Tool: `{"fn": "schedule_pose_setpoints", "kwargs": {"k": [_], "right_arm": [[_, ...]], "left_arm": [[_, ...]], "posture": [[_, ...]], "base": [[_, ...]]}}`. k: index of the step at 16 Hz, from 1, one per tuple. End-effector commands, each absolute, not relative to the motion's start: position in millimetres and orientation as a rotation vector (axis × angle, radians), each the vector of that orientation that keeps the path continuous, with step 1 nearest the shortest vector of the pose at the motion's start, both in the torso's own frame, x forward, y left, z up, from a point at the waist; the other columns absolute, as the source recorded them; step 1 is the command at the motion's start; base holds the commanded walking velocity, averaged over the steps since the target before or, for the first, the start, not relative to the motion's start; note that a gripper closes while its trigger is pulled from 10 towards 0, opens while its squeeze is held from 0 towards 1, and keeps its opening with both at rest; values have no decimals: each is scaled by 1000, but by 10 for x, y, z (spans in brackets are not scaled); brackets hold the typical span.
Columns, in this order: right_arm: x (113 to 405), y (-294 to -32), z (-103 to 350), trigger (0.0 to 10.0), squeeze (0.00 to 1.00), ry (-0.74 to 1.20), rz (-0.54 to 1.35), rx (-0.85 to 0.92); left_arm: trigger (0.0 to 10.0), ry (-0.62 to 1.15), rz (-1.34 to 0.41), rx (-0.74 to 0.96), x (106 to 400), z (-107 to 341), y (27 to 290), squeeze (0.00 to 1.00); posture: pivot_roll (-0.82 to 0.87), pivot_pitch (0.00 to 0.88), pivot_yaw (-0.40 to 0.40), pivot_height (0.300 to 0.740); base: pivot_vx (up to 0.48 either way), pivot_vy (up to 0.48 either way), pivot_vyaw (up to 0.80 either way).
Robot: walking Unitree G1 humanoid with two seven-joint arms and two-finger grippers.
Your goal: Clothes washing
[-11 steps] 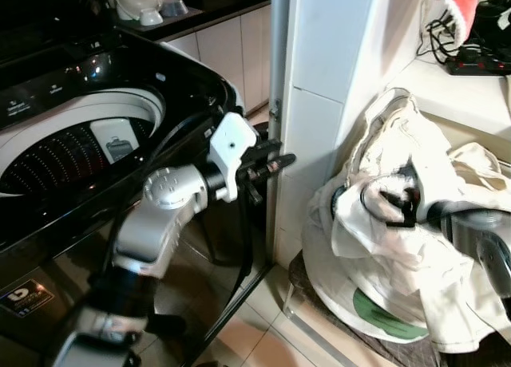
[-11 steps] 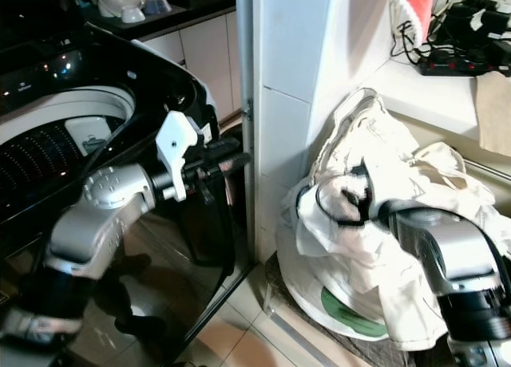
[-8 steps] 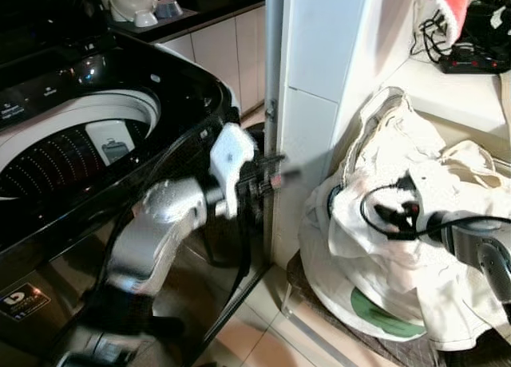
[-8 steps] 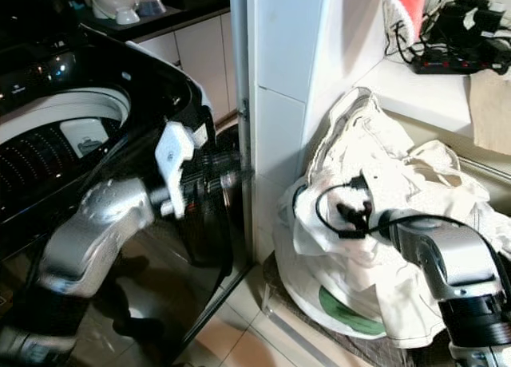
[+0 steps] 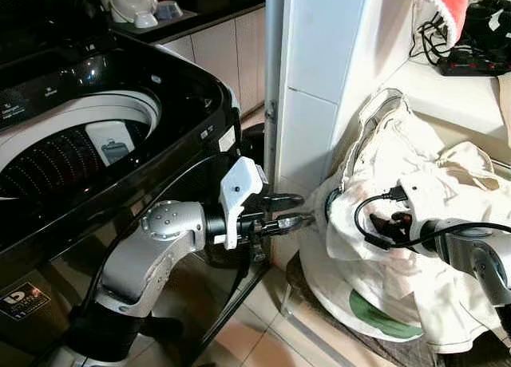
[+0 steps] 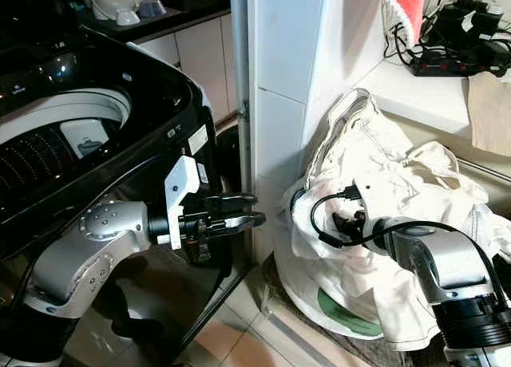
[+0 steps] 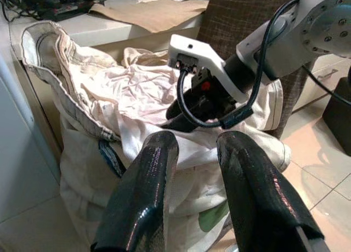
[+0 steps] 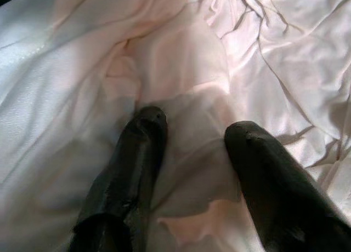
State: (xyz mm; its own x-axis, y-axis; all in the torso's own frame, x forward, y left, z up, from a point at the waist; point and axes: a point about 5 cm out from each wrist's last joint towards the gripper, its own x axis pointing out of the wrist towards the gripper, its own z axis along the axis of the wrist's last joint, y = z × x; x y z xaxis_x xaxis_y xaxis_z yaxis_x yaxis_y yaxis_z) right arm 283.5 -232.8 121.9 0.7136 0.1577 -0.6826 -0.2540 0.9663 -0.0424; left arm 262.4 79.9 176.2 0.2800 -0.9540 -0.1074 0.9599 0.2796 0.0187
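A heap of white clothes (image 5: pixel 415 175) fills a cream laundry bag (image 5: pixel 382 313) with a green mark, standing on a brown chair right of the pillar. My right gripper (image 5: pixel 385 223) is pushed into the heap; in the right wrist view its fingers (image 8: pixel 140 137) stand open, pressing on the white cloth (image 8: pixel 219 55) with none of it pinched. My left gripper (image 5: pixel 290 209) hovers open and empty just left of the bag, in front of the black top-loading washing machine (image 5: pixel 184 80). The machine's drum (image 5: pixel 60 151) is uncovered. The left wrist view looks past the left gripper (image 7: pixel 198 142) at the clothes (image 7: pixel 126 98).
A white tiled pillar (image 5: pixel 319 104) stands between the machine and the bag. A ledge behind the bag carries a power strip with cables (image 5: pixel 471 60), and a red cloth (image 5: pixel 447 0) hangs above. There is tiled floor (image 5: pixel 263 343) in front, and dishes (image 5: pixel 136 4) on the far counter.
My left arm has dropped lower and its gripper has swung right, closer to the laundry bag. The right gripper has sunk a little lower into the clothes.
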Motion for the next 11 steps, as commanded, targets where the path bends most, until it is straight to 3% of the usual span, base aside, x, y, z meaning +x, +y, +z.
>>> {"fn": "schedule_pose_setpoints", "kwargs": {"k": [1,6,11], "right_arm": [[2797,-2366,1136,0,0,782,216,-113],[2807,-2395,1098,0,0,751,205,97],[2782,-2426,1070,0,0,757,201,113]], "left_arm": [[10000,85,-1291,89,2600,1772,809,0],[10000,100,-1305,86,2592,1778,794,0],[10000,109,-1308,88,2589,1776,798,0]], "posture": [[-50,0,48,740],[-51,0,49,740],[-52,0,51,740]], "base": [[0,0,0],[0,0,0],[0,0,0]]}}
